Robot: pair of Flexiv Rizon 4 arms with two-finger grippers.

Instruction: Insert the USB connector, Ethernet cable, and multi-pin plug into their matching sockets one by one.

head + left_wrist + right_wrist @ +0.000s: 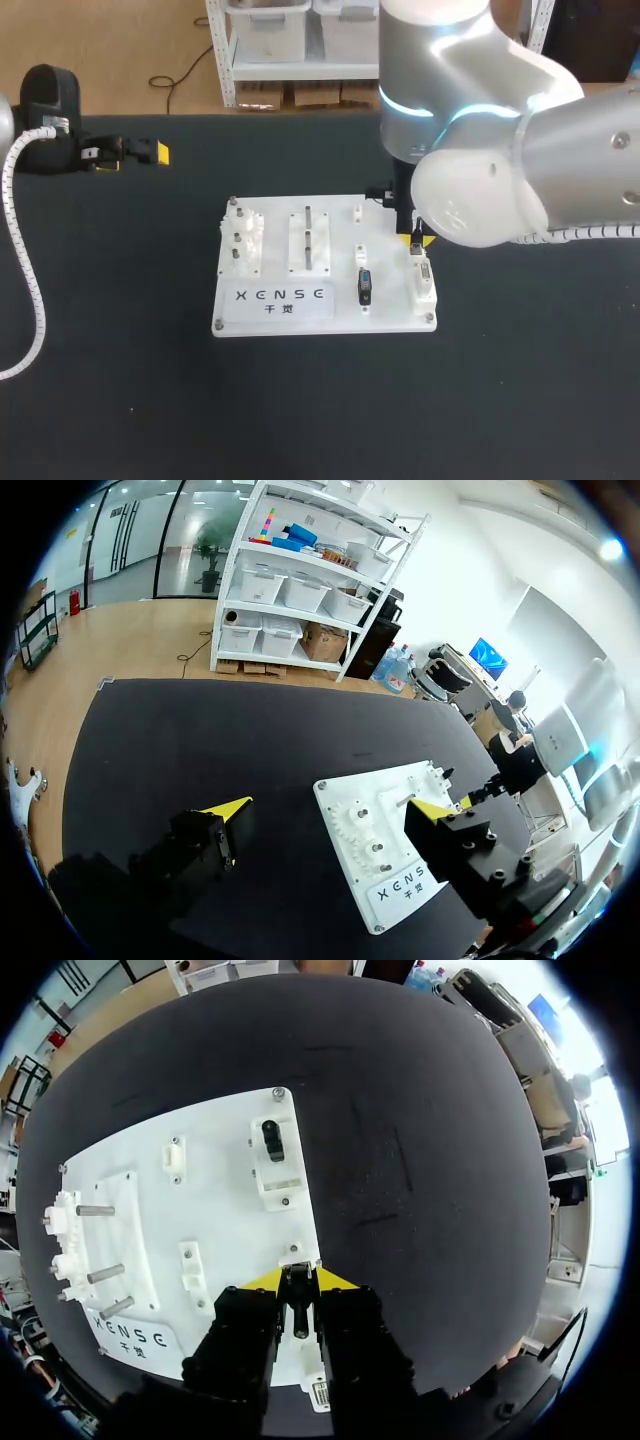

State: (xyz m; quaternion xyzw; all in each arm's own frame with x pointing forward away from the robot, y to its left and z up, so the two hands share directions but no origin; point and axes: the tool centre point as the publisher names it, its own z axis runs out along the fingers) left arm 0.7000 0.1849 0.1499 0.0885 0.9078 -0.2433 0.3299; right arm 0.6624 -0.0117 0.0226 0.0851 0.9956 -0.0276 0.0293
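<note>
The white socket board (270, 310) lies mid-table. My right gripper (416, 240) hangs over the board's right edge, above a white socket block (425, 285). In the right wrist view the right gripper (298, 1282) is shut on a small dark connector (299, 1310), held upright between its yellow tips just above the board (230, 1210). Ahead of those fingers a black connector (272, 1140) sits in a white block. A black plug (365, 287) stands in the board's middle block. My left gripper (135, 153) rests at the far left, open and holding nothing, also seen as the left gripper (330, 807).
Gear posts (243, 238) and two upright pegs (309, 235) stand on the board's left half. A coiled white cable (28, 290) runs down the left side of the black mat. My right arm's elbow (480, 190) looms over the board's far right corner.
</note>
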